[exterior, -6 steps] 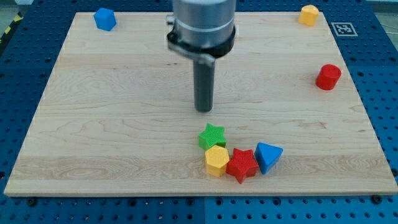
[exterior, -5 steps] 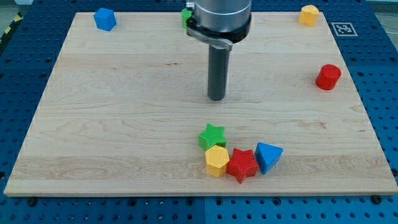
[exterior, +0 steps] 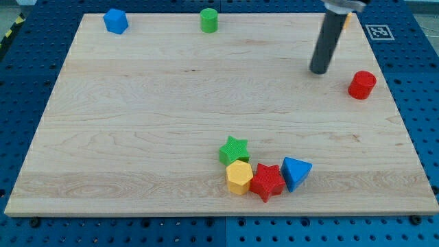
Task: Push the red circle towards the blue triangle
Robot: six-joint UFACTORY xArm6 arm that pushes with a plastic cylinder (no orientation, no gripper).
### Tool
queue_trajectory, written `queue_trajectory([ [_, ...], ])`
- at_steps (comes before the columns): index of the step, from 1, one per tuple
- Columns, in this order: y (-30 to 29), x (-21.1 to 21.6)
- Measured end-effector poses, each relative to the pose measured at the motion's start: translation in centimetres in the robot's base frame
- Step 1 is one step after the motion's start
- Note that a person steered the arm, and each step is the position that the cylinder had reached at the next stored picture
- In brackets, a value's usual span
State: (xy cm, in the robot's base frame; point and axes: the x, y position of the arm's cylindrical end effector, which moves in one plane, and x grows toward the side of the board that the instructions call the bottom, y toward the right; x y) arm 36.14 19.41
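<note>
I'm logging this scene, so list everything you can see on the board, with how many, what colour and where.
Red circle: 1, red, view's right edge.
Blue triangle: 1, blue, bottom cluster, right end.
Red star: 1, red, beside the triangle.
Yellow hexagon: 1, yellow, left of red star.
Green star: 1, green, above the hexagon.
Green cylinder: 1, green, top edge.
Blue block: 1, blue, top left.
Wooden board: 1, tan.
My tip: 1, dark, upper left of the red circle, apart.
</note>
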Motion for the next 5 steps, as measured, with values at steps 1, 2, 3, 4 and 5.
queue_trajectory([
  [1, 3.9, 0.2],
  [2, 7.7, 1.9],
  [3, 7.9, 3.7],
  [4, 6.8, 4.7],
  [5, 5.6, 5.0],
])
